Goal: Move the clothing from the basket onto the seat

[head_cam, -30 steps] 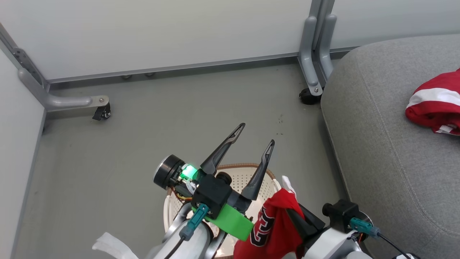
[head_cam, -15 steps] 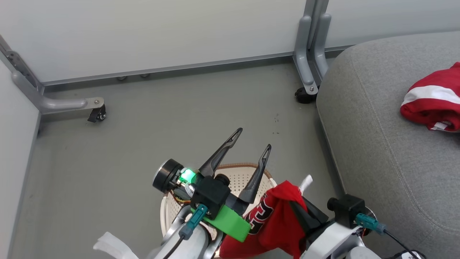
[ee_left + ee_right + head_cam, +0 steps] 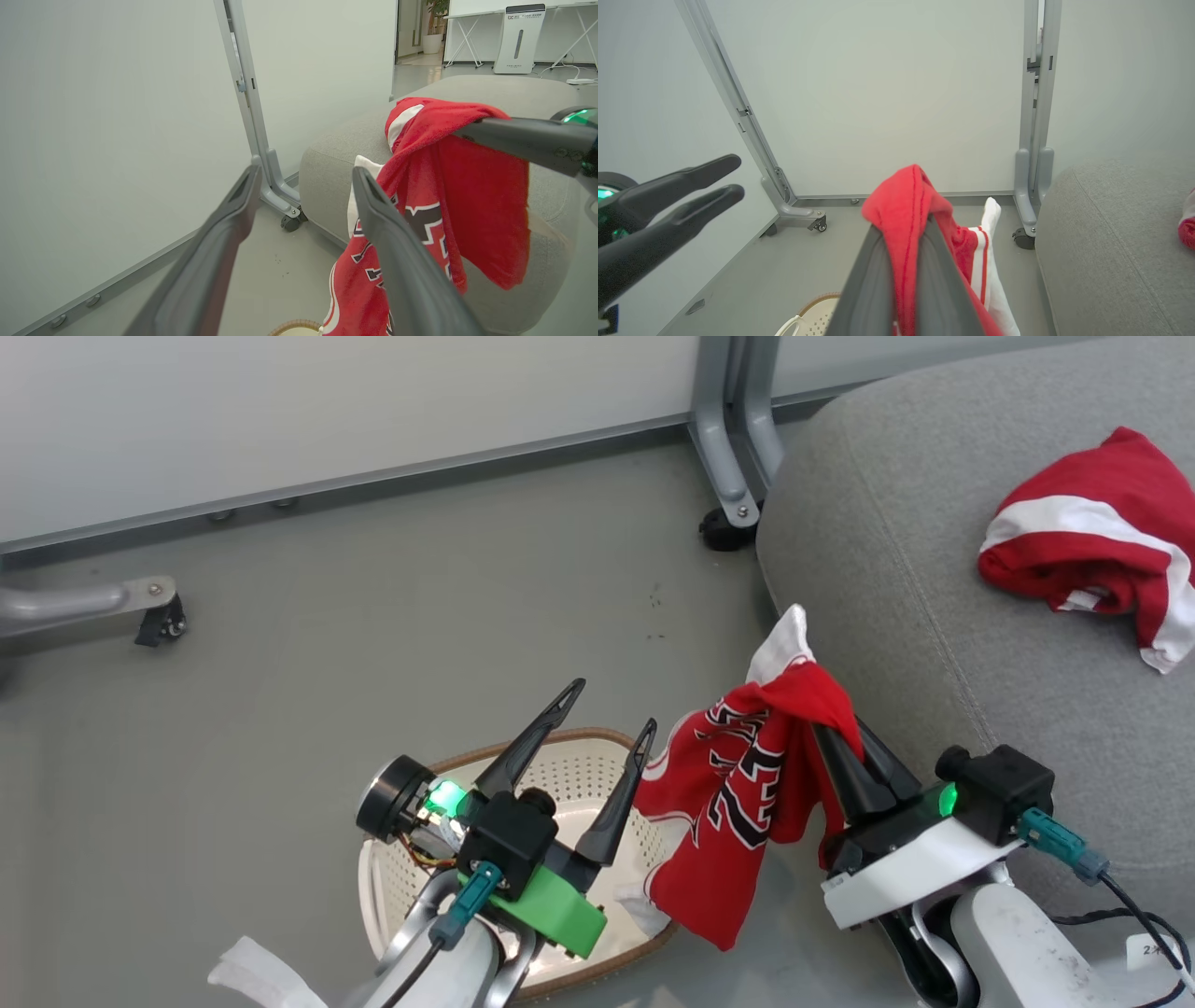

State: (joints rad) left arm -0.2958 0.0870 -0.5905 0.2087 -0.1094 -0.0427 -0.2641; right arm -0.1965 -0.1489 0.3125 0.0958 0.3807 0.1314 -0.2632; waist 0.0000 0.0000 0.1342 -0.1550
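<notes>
Two dark fingers of the right gripper (image 3: 845, 756) are pinched tight together on a small fold at the top of the red shirt with numbers (image 3: 738, 803). The rest of the shirt hangs down loose under them. Its bottom end is down by the rim of the basket (image 3: 560, 737), above the floor (image 3: 373, 616) and just beside the round corner of the seat (image 3: 896, 569). It is not on the seat yet.

The bite looks small, so the shirt could slip out and drop on the floor. The long hanging part could catch on the basket rim and drag or tip the basket. It could also bump the side of the seat and bunch up there if it is not carried high enough.

The left gripper (image 3: 614, 703) hangs over the basket with its fingers spread wide and nothing in them, close to the shirt. The loose cloth could snag on it as it swings.

The other red shirt (image 3: 1074, 551) lies on the seat already, well apart.
</notes>
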